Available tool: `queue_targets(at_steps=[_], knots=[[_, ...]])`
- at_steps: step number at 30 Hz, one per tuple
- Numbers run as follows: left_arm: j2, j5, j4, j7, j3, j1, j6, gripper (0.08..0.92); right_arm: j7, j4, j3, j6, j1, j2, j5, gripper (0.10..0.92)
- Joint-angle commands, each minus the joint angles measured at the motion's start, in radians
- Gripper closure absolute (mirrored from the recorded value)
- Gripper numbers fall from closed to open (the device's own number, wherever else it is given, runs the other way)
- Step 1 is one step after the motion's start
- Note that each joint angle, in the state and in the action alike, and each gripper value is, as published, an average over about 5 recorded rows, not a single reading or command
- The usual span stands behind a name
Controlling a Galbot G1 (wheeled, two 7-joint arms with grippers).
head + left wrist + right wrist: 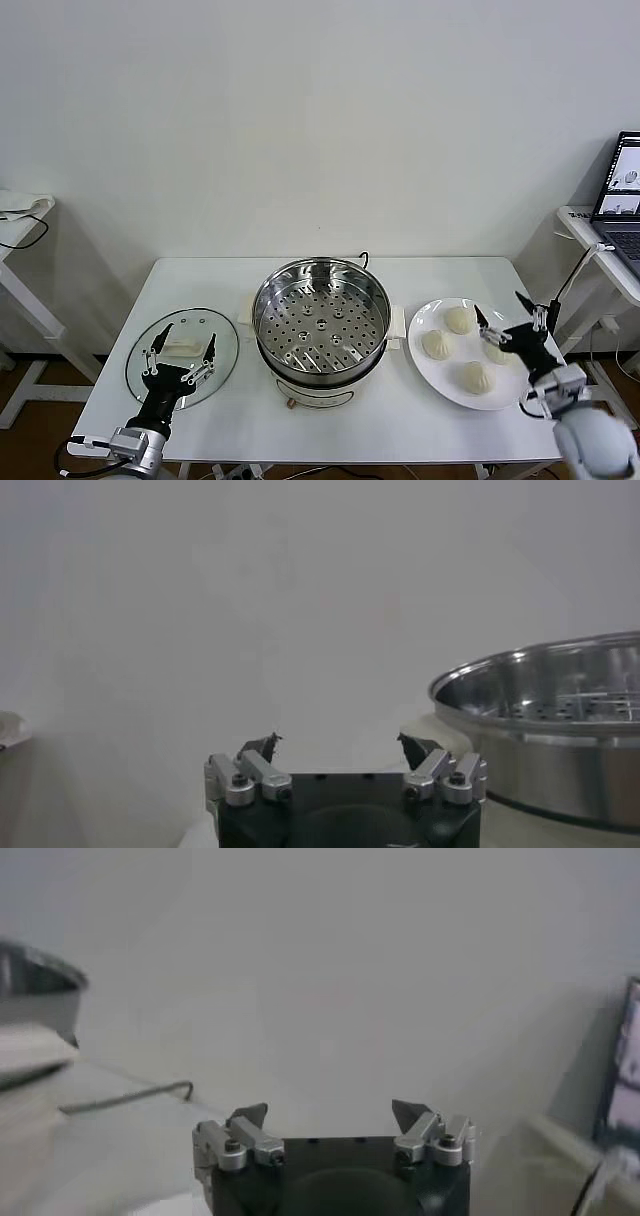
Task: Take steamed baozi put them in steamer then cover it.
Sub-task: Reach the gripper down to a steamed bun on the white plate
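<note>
The steamer (320,325) stands at the table's middle, open, its perforated tray bare. Its rim shows in the left wrist view (560,705) and at the edge of the right wrist view (35,978). Several cream-white baozi (437,344) lie on a white plate (450,388) to its right. The glass cover (225,365) with a white handle (183,347) lies flat to the left. My left gripper (187,336) is open and empty above the cover; it also shows in the left wrist view (339,742). My right gripper (502,314) is open and empty above the plate's far right side, also seen in the right wrist view (330,1111).
A laptop (625,185) sits on a side table at the far right. Another side table (20,215) with a cable stands at the far left. A thin black cable (130,1098) lies behind the steamer. The table's front edge is close to both arms.
</note>
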Motion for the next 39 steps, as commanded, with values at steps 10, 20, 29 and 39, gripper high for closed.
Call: queue_targets(at_steps=[10, 20, 29, 39], knots=[[0.016, 0.0, -0.023, 0.002, 0.012, -0.001, -0.002, 0.177, -0.706, -0.364, -0.812, -0.001, 0.846, -0.404, -0.222, 0.203], [0.01, 0.001, 0.001, 0.004, 0.024, -0.009, -0.001, 0.177, -0.977, -0.514, -1.22, -0.038, 1.249, -0.273, -0.25, 0.203], [0.006, 0.0, 0.0, 0.005, 0.023, -0.013, -0.001, 0.177, -0.976, -0.651, -1.252, -0.042, 1.262, -0.145, -0.285, 0.203], [0.002, -0.001, -0.005, 0.005, 0.017, -0.008, -0.006, 0.177, -0.926, -0.764, -1.188, -0.039, 1.198, -0.033, -0.352, 0.203]])
